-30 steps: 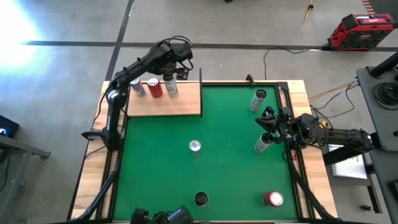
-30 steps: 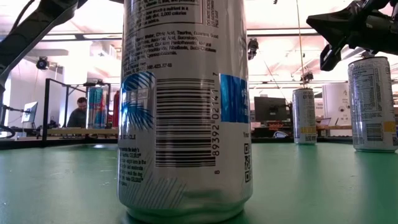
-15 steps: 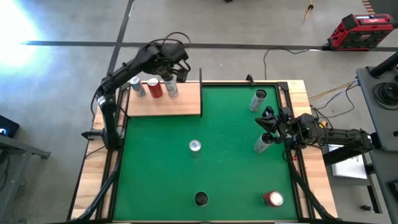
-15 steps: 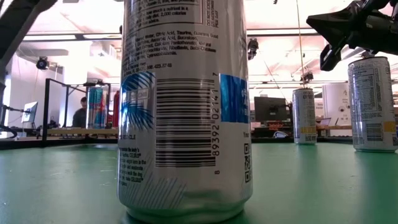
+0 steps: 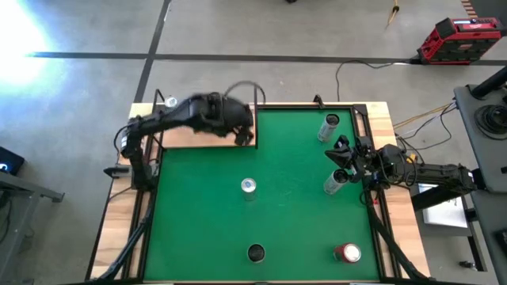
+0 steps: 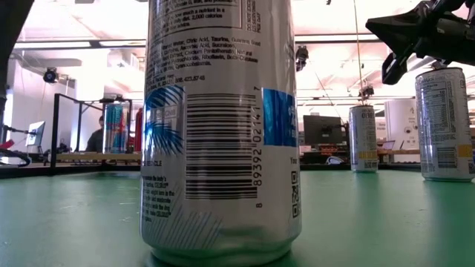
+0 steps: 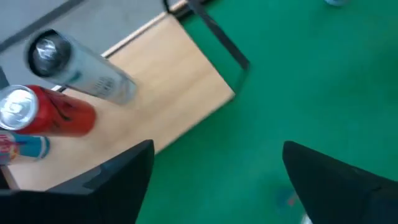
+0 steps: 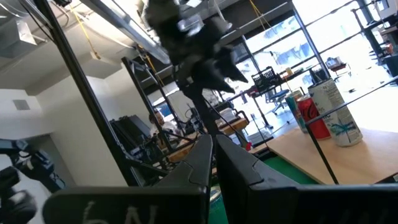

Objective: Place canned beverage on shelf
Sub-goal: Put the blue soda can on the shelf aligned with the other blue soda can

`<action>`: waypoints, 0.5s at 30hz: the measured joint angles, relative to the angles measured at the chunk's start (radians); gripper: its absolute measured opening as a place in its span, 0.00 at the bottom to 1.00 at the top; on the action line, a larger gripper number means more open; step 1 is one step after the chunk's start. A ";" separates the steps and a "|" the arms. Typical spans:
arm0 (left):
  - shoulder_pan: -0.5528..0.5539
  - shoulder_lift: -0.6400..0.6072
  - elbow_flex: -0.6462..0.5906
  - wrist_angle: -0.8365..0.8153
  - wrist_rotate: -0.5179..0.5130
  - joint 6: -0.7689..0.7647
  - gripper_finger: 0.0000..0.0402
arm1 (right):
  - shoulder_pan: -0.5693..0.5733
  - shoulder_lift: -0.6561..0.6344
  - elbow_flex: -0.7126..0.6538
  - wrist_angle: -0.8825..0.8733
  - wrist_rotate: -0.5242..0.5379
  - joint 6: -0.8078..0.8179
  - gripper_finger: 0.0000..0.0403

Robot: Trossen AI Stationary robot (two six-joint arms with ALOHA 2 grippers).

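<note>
Left end effector (image 5: 244,136): hung over the shelf's near right corner, fingers spread apart, nothing between them.
Shelf (image 7: 180,93): sat at the table's far left corner.
Cans on shelf: silver can (image 7: 81,65), red can (image 7: 46,112) and blue can (image 7: 22,147) stood close together.
Right end effector (image 5: 342,154): closed tight, empty, at the table's right edge just beside a silver can (image 5: 333,183).
</note>
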 joint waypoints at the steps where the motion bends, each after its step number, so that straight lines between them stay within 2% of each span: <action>1: -0.036 -0.001 -0.011 0.001 -0.022 -0.024 0.80 | 0.000 0.000 0.000 0.000 0.000 0.000 0.03; 8: -0.268 -0.020 -0.157 0.004 -0.152 -0.230 0.61 | 0.000 0.000 0.000 0.000 0.000 0.000 0.03; 15: -0.400 -0.020 -0.301 0.100 -0.188 -0.341 0.50 | 0.000 0.000 0.000 0.000 0.000 0.000 0.03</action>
